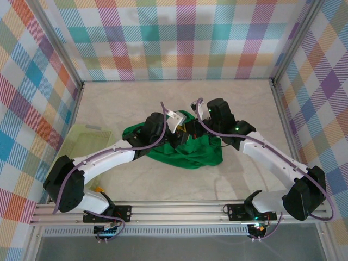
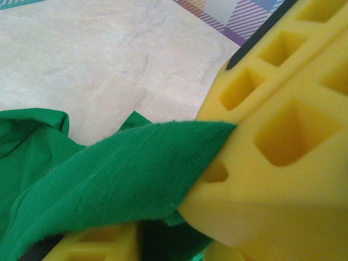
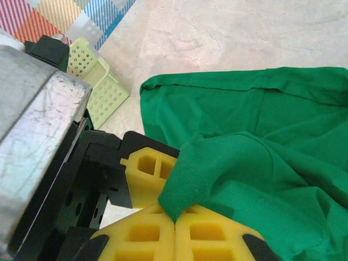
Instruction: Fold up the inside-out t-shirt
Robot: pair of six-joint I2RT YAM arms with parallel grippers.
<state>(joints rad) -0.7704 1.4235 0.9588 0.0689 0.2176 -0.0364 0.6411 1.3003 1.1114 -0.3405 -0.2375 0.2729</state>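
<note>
The inside-out t-shirt lies bunched in a green heap at the table's middle, with both grippers meeting over its upper edge. My right gripper is shut on a pinched fold of the t-shirt, its two yellow pads pressed together. My left gripper has a hemmed edge of the t-shirt lying between its yellow fingers, which stand a narrow gap apart. From above, the left gripper and the right gripper are almost touching. One left finger sits just behind the held fold.
A pale yellow-green mesh basket stands at the table's left side, close to the left forearm, and its corner shows as the basket in the right wrist view. Checked walls enclose the table on three sides. A metal rail runs along the near edge.
</note>
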